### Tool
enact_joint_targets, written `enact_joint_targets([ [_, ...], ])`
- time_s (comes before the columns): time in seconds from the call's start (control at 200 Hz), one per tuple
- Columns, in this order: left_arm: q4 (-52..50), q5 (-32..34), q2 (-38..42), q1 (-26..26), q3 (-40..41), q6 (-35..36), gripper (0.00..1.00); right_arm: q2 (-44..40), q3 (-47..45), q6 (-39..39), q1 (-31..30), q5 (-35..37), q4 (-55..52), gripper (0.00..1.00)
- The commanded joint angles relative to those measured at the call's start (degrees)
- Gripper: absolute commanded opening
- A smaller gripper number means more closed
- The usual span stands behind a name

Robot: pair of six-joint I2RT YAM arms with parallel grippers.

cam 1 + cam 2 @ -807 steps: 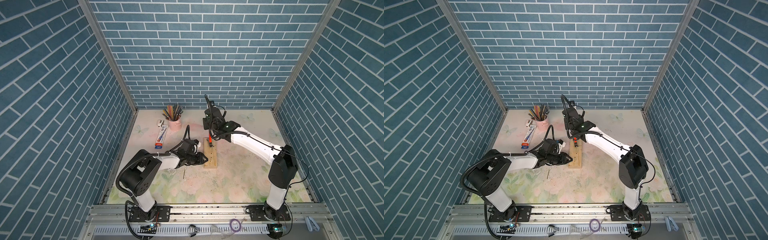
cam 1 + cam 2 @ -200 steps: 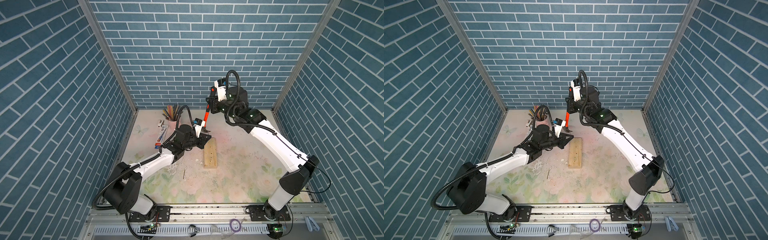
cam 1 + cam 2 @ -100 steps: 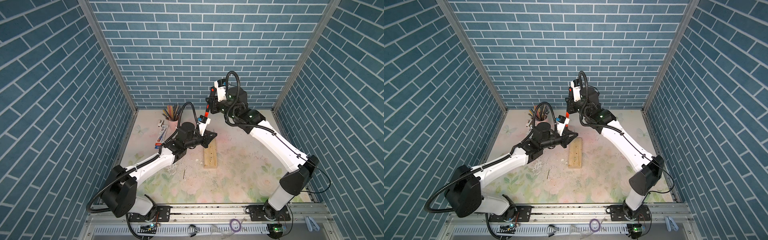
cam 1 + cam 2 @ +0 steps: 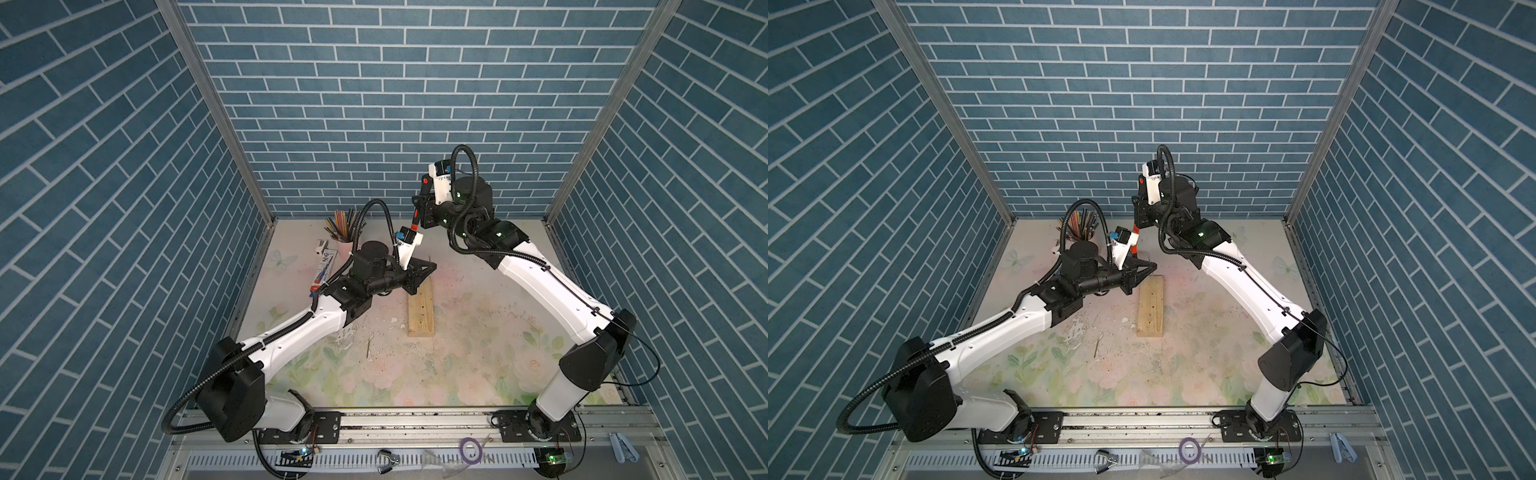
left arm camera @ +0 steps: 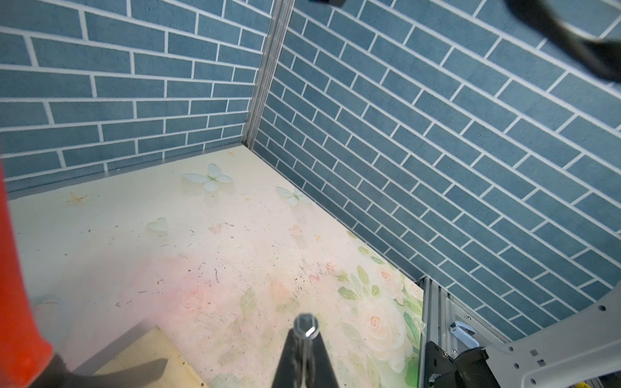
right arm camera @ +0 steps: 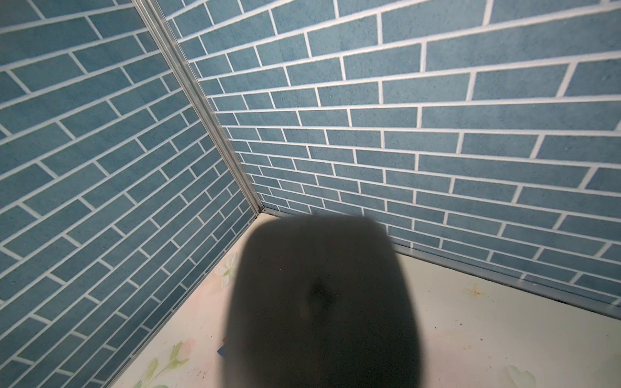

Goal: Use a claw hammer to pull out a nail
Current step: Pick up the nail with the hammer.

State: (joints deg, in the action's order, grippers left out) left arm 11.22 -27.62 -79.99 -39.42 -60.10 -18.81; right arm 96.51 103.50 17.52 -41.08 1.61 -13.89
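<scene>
Two arms were raised over the table (image 4: pixel 478 340) in both top views. The right end effector (image 4: pixel 420 205) was clamped on the black handle of the claw hammer (image 4: pixel 414 225), just right of centre frame near the back wall. The red-dotted handle end was uppermost and the orange shaft slanted down toward the far end of the wooden board (image 4: pixel 420 307). In the left wrist view the shaft ran along the left edge, with the dark head low over the board's corner; contact could not be judged. The left end effector (image 4: pixel 430 268) had its jaws together at centre frame, just above the board's far end. A small silvery faceted piece (image 5: pixel 305 327) showed at its tip; whether it was a held item or a fitting could not be told. The right wrist view was mostly a blurred dark shape.
</scene>
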Motion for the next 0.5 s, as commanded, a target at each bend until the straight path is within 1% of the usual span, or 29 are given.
enact_joint_targets([
  [0.0,-5.49,1.23,1.31,-0.19,-2.87,1.07,0.00,-3.69,-0.31,-1.07,0.21,2.93,7.22,0.00],
  [0.065,-9.42,2.99,1.83,-0.23,-3.63,0.96,0.00,-3.70,-0.70,-1.81,0.28,3.96,7.55,0.00],
  [0.135,-15.21,6.45,2.35,-0.22,-4.94,0.89,0.00,-3.82,-1.17,-2.45,0.48,4.27,7.88,0.00],
  [0.2,-21.32,9.17,2.72,-0.15,-6.24,0.96,0.00,-4.18,-2.32,-3.06,0.73,4.67,8.96,0.00],
  [0.295,-30.14,11.14,2.99,0.29,-8.69,1.09,0.00,-4.81,-3.88,-3.67,1.16,4.81,10.64,0.00],
  [0.375,-37.93,14.74,3.21,0.43,-10.64,0.60,0.00,-5.23,-4.99,-3.98,1.69,4.81,11.29,0.00],
  [0.495,-45.87,18.59,3.98,1.31,-10.42,-0.59,0.00,-6.19,-7.17,-4.55,2.39,4.99,12.81,0.00],
])
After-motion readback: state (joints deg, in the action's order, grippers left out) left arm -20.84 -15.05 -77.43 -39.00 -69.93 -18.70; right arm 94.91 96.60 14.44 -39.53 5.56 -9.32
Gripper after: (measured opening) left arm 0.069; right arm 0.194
